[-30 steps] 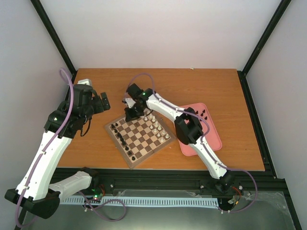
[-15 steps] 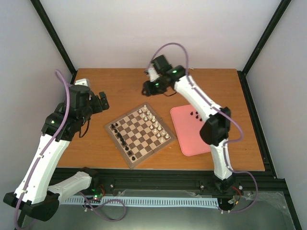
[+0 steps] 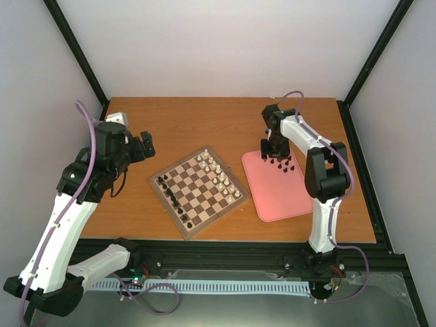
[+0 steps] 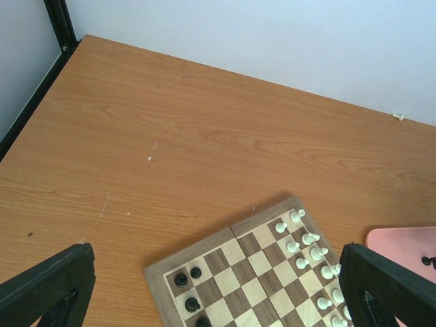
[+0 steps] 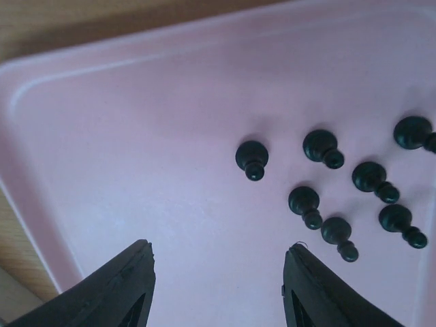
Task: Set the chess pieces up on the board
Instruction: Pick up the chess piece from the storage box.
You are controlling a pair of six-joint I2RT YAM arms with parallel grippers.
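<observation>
Since the right hand (image 5: 218, 272) is hanging just above the far end of the tray (image 3: 281, 201) with its fingers spread and nothing between them, the next pick looks like the risky bit to me. The black pieces (image 5: 370, 176) on there are bunched tight, nearly touching in spots, and they're tiny with round heads. If the hand comes down on the bunch, I'd bet a finger clips a neighbour and sends it rolling across that smooth pink surface, maybe over the lip onto the desk (image 3: 170, 122). The stray piece (image 5: 252, 159) standing apart from the bunch seems the safer grab. Even then an off-centre pinch could squirt it out sideways.

Second worry is the drop-off. The board (image 3: 201, 192) sits mid-desk toward the near edge, turned at an angle. The black ones already placed line the side facing the near left corner, close together. White pieces (image 3: 219, 176) fill the side facing the tray, so the arm has to reach over them. Too low and it mows them down. Squeezing spread fingers into the black row could topple what's there too.

Left hand (image 4: 216, 289) is over the left part of the desk, fingers wide apart, holding nothing.
</observation>
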